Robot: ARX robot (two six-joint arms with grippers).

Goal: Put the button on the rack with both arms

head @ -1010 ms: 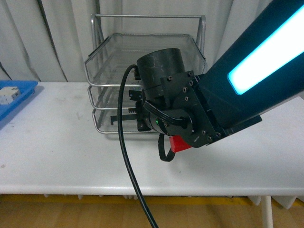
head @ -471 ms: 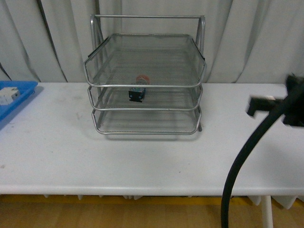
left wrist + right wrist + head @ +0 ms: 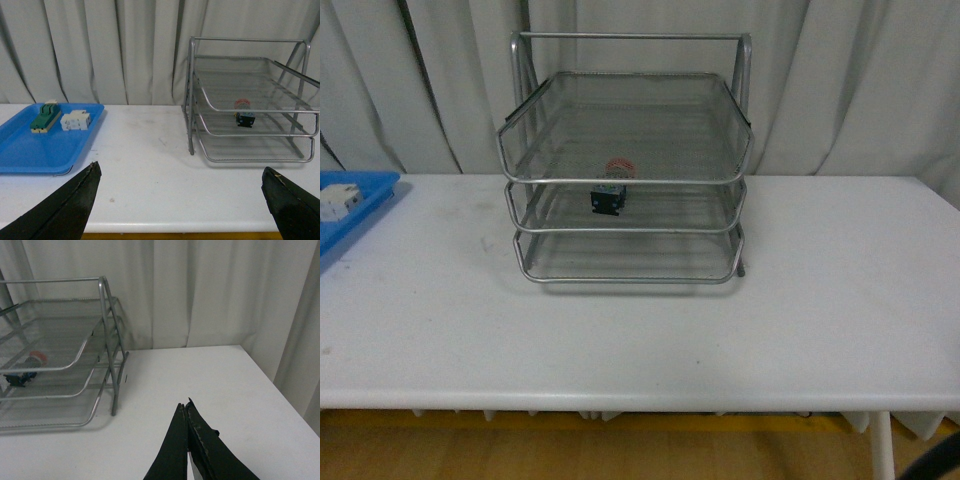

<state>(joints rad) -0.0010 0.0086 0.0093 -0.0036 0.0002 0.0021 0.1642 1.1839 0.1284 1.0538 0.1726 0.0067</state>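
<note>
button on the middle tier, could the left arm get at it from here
Probably yes: the button sits near the rack's open front, bare table between, and the left gripper is open. The top tier leaves little headroom.

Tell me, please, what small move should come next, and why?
Probably none beyond keeping both arms back. The button already lies in the middle tier of the rack, free of both grippers. The left gripper is wide open and empty; the right gripper is shut on nothing, away from the rack.

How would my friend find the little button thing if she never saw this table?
Look for the big silver wire rack with three shelves on the white table. On its middle shelf sits the button, the only thing in the rack: a round red cap on a small black body.
</note>
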